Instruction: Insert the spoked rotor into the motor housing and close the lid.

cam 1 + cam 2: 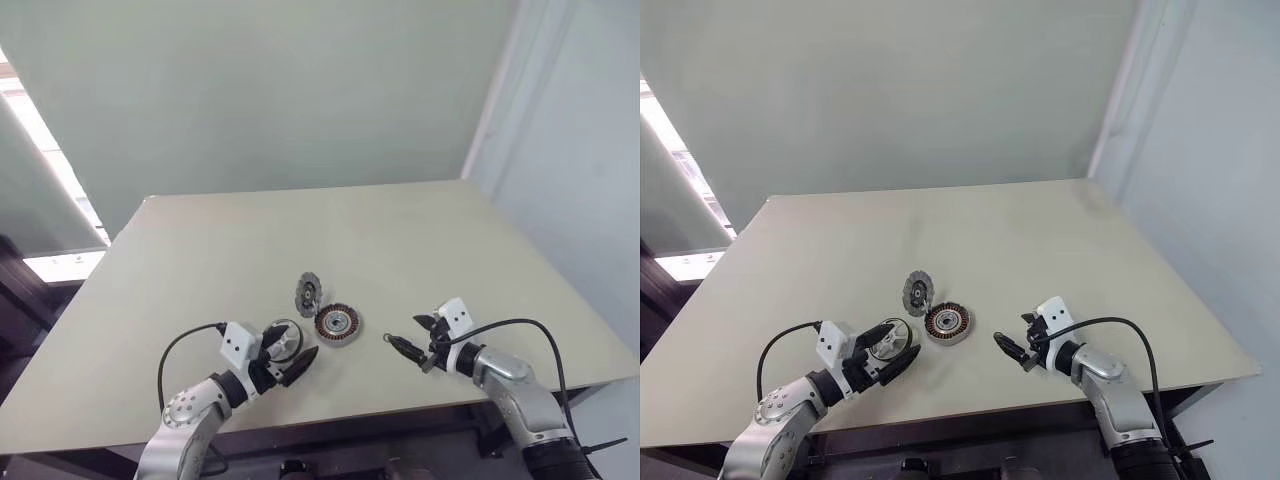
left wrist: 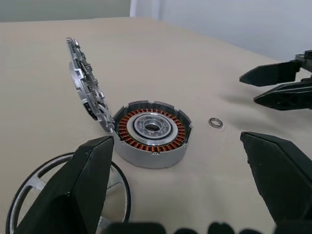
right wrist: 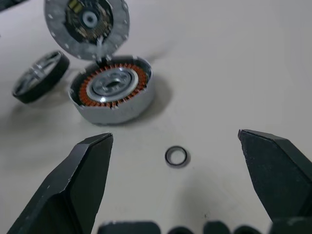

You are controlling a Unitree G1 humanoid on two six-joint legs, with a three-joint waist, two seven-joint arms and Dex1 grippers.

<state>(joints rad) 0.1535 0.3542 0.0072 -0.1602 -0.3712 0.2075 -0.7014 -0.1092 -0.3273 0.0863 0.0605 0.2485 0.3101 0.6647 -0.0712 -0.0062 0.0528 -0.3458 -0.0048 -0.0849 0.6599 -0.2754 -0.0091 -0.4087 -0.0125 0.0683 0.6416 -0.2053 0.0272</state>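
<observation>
Beige tabletop (image 1: 400,230), parts clustered near the front edge. Round grey motor housing (image 1: 337,323) with its coppery-orange winding ring and silvery centre lies flat, open side up. Dark-grey notched-rim lid (image 1: 308,293) stands tilted up at the housing's 11 o'clock, its lower edge touching the housing rim; inner face with pale centre shows in the right wrist view. Shiny silver spoked rotor (image 2: 34,183) with its dark outer band lies tilted on the table at the housing's 9 o'clock, just beside it, partly behind a left finger. Tiny thin metal ring (image 3: 176,156) sits loose on the table at the housing's 3 o'clock, near it.

Left gripper (image 1: 282,358), black fingers, jaws wide, holding nothing, over the rotor. Right gripper (image 1: 414,341), jaws wide and empty, at the ring's 3 o'clock, pointing toward it.
</observation>
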